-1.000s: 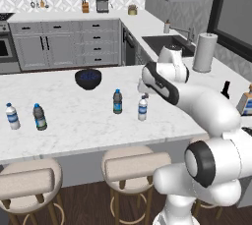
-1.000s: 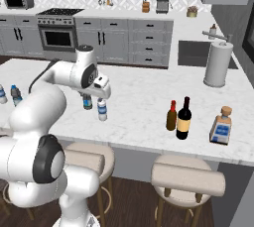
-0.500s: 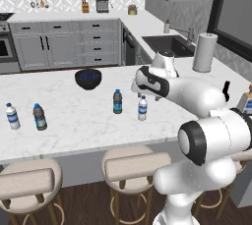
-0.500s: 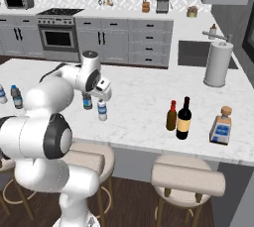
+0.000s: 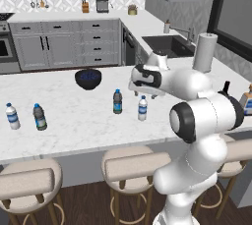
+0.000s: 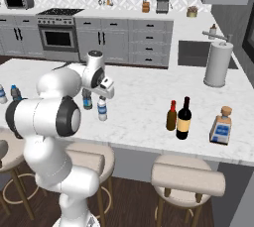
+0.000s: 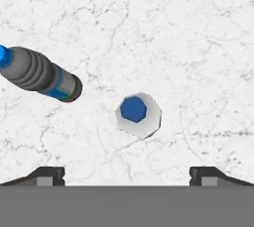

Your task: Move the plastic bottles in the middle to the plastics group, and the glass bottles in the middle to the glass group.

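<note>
While the claw hangs with its fingers spread wide and empty above the clear-white bottle near the table's front edge, a descent slightly off-centre could knock it over into the darker bottle just beside it. Farther right, the wine bottle stands beside the brown red-capped bottle. From either base view, the fingers themselves can be seen.
</note>
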You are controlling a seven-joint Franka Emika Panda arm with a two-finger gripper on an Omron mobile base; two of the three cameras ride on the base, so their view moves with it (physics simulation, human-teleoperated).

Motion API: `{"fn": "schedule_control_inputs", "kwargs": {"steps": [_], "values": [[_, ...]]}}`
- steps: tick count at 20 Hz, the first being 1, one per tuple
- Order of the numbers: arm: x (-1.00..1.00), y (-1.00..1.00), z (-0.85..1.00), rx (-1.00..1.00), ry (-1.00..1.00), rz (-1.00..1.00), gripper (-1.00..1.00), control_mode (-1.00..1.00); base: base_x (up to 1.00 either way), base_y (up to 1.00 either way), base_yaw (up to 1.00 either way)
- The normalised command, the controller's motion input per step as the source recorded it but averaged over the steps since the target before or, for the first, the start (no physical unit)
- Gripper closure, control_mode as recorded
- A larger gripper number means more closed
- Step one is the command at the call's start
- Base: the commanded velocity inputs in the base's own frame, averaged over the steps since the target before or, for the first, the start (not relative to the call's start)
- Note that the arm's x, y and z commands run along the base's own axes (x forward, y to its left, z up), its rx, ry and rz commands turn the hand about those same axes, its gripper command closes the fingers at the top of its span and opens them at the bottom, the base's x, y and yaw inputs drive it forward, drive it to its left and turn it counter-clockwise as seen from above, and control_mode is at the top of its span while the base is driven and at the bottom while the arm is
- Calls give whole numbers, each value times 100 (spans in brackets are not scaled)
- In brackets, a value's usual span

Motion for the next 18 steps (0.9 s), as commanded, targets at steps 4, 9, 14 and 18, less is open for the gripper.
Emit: {"fn": "schedule_control_inputs", "kwargs": {"steps": [4, 9, 14, 18], "values": [[18, 0, -39, -2, 0, 0, -100, -100, 0, 0, 0], [25, -3, -30, -3, 0, 0, -100, -100, 0, 0, 0], [30, -1, -15, 0, 0, 0, -100, -100, 0, 0, 0], [27, -1, -16, 0, 0, 0, -100, -100, 0, 0, 0]]}}
